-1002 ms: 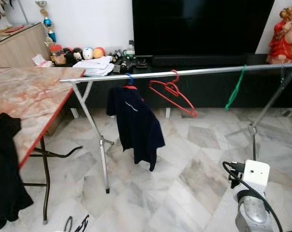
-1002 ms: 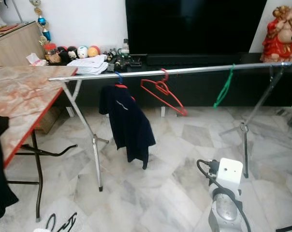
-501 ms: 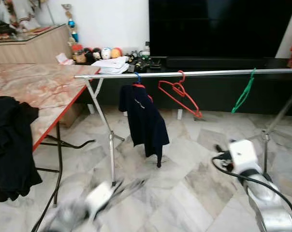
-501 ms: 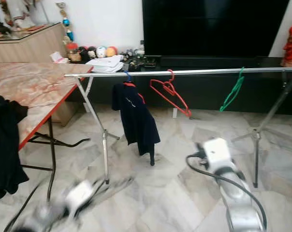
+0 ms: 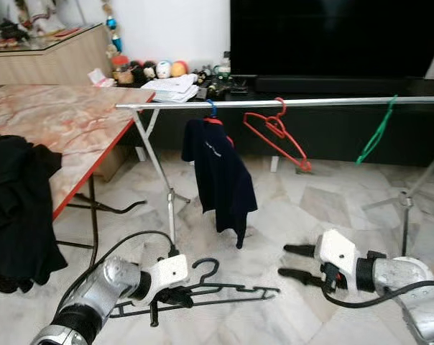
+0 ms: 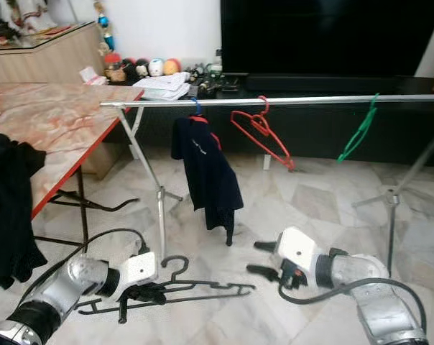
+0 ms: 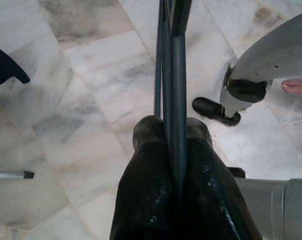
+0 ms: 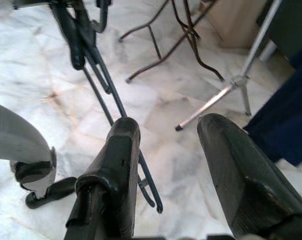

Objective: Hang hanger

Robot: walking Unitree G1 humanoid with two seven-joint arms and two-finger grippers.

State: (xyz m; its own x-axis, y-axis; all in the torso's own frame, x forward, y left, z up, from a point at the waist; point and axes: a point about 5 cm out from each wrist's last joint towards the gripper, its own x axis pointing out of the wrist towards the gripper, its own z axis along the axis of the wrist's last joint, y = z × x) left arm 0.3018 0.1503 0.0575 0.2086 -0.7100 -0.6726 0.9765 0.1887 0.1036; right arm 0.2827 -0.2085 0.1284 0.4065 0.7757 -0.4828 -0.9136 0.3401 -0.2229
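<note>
Hanging low over the marble floor (image 5: pixel 325 201), the black hanger (image 5: pixel 202 291) is clamped between the fingers of the left end effector (image 5: pixel 175 295), its hook (image 5: pixel 207 269) pointing up and its long bar running toward the robot's right; the left wrist view shows both fingers (image 7: pixel 146 200) pressed tight on the thin wire. The right end effector (image 5: pixel 294 261) hovers just beside the hanger's far tip with its fingers apart and nothing between them. Well above and beyond stands the silver rail (image 5: pixel 289 103), already carrying a dark blue shirt (image 5: pixel 220 176), a red hanger (image 5: pixel 274 135) and a green hanger (image 5: pixel 375 133). A tabletop (image 5: pixel 52 122) with a black garment (image 5: pixel 16 208) draped over its edge stands to the left. Judgement: the hanger is held but not yet lifted toward the rail, so the task is at an early stage. Risks noted: the grip sits close beside the hook on thin wire, so the hanger may pivot or slip during the lift; the hook may swing past the rail or catch the shirt or red hanger if brought in between them; the free stretch between red and green hangers looks safer
</note>
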